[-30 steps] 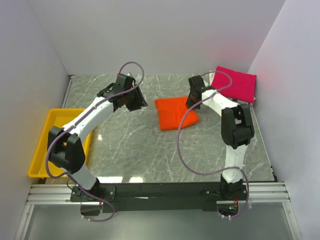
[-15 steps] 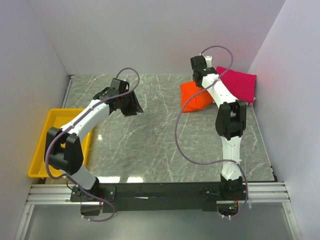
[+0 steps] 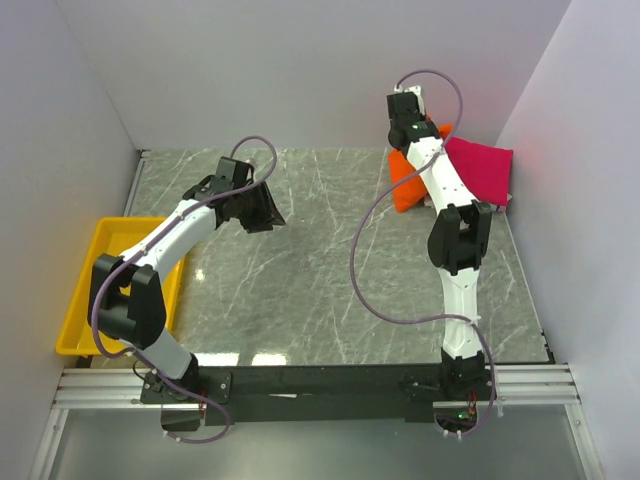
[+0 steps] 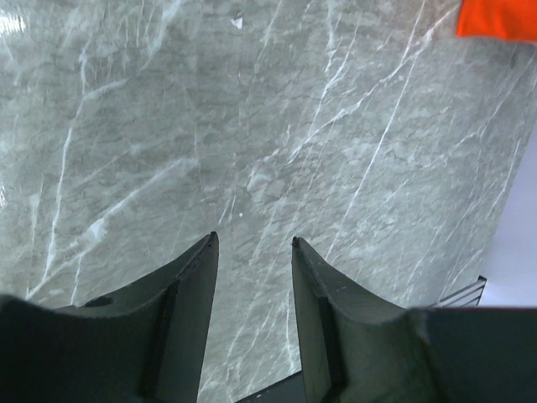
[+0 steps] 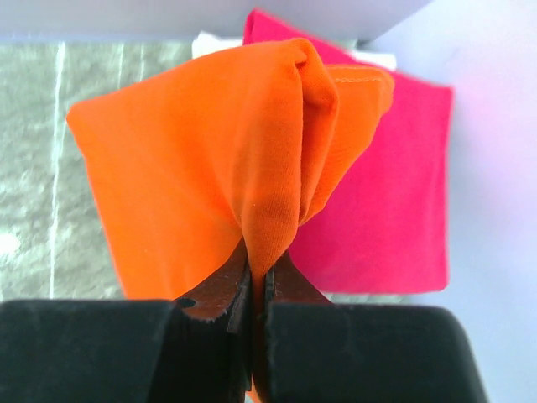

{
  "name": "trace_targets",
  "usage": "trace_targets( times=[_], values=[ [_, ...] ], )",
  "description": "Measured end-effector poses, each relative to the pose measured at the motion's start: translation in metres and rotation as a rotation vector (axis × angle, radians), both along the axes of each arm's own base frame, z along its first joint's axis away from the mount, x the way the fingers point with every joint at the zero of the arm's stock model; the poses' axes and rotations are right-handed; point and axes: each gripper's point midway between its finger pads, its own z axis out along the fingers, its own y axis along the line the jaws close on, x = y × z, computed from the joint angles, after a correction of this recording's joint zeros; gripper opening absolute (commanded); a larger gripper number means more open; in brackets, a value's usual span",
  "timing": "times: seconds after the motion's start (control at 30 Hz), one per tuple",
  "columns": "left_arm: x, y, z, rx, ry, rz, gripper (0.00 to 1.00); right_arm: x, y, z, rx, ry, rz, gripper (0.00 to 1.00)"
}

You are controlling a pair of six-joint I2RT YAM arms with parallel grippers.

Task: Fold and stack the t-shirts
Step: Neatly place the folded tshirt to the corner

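now right fingers (image 5: 214, 295) pinch one orange shirt (image 5: 193, 159) beside one pink shirt (image 5: 386, 201); left fingers (image 4: 186, 294) spread.

The top camera is looking down from behind onto the whole tabletop (image 3: 300, 270). Both wrist cameras are peering close, and all three are catching the orange t-shirt (image 5: 168, 168).

Quick count: three shirts, so one orange shirt (image 3: 404, 187), one pink shirt (image 3: 482, 170) and one white shirt. One yellow tray (image 3: 110, 235). Two arms with a hand each, left hand (image 4: 252, 243) and right hand (image 5: 256, 270). Just the one desk (image 3: 300, 280) under all of it.
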Motion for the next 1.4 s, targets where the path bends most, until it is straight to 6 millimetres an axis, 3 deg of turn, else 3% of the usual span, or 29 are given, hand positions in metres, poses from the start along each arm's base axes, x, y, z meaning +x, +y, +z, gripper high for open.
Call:
trace_targets(
  times=[0.3,0.57,0.93,1.27,1.4],
  values=[
    [-0.004,-0.001,-0.005,-0.022,0.022,-0.018,0.46,0.013,-0.026,0.032,-0.001,-0.074,-0.004,0.0],
    [-0.004,-0.001,-0.013,-0.03,0.05,-0.025,0.46,0.019,-0.036,0.056,0.013,-0.134,-0.001,0.0],
    [-0.003,-0.004,-0.019,-0.039,0.063,-0.041,0.46,0.021,-0.061,0.061,0.06,-0.16,-0.025,0.0],
    [-0.006,-0.005,-0.023,-0.043,0.073,-0.046,0.46,0.011,-0.082,0.086,0.093,-0.215,-0.06,0.0],
    [-0.006,-0.006,-0.023,-0.047,0.073,-0.049,0.46,0.005,-0.096,0.086,0.106,-0.218,-0.092,0.0]
  ],
)
